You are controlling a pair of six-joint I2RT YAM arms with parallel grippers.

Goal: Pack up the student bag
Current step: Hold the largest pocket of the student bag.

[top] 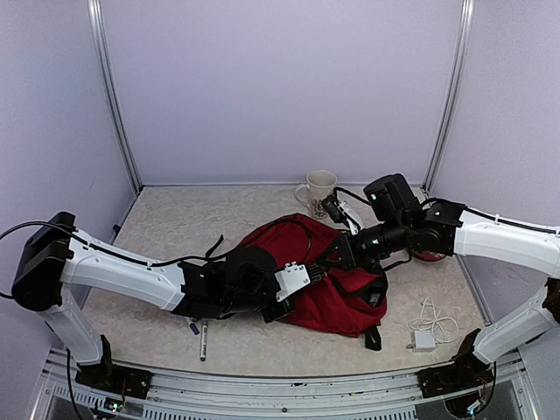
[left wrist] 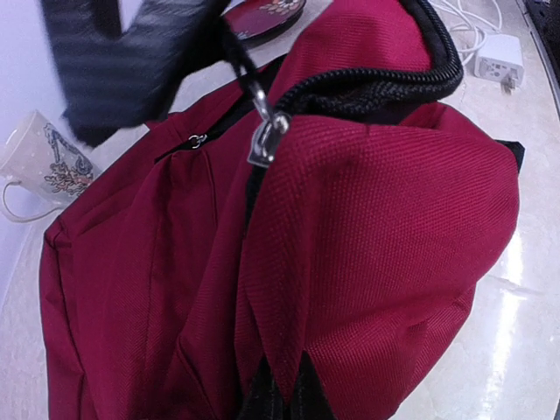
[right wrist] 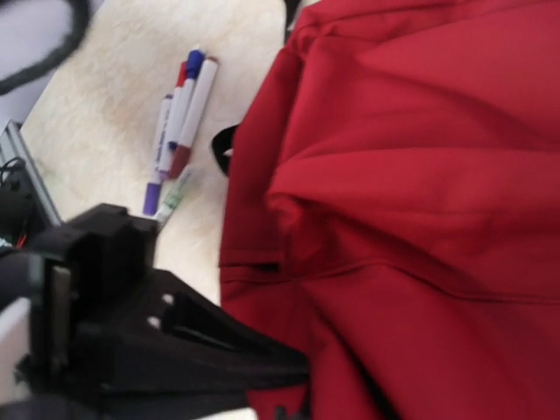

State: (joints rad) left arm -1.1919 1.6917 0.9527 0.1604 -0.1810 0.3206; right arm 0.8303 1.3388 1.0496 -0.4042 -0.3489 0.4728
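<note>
The dark red student bag (top: 337, 293) lies in the middle of the table and fills both wrist views (left wrist: 350, 262) (right wrist: 420, 175). My left gripper (top: 302, 284) is at the bag's left side. In the left wrist view it (left wrist: 284, 398) is shut on a raised fold of the red fabric. My right gripper (top: 337, 255) reaches onto the bag from the right. It shows as a dark blurred shape (left wrist: 122, 61) at the top of the left wrist view. A black pull cord runs from it down to the metal zipper slider (left wrist: 267, 140) on the black zipper. Its fingertips (right wrist: 289, 413) barely show, shut.
A white patterned mug (top: 319, 188) stands behind the bag. A red plate (left wrist: 262, 13) lies under the right arm. A white charger (top: 424, 339) with its cable lies front right. Markers (right wrist: 179, 122) lie front left by the table's edge (top: 262, 372).
</note>
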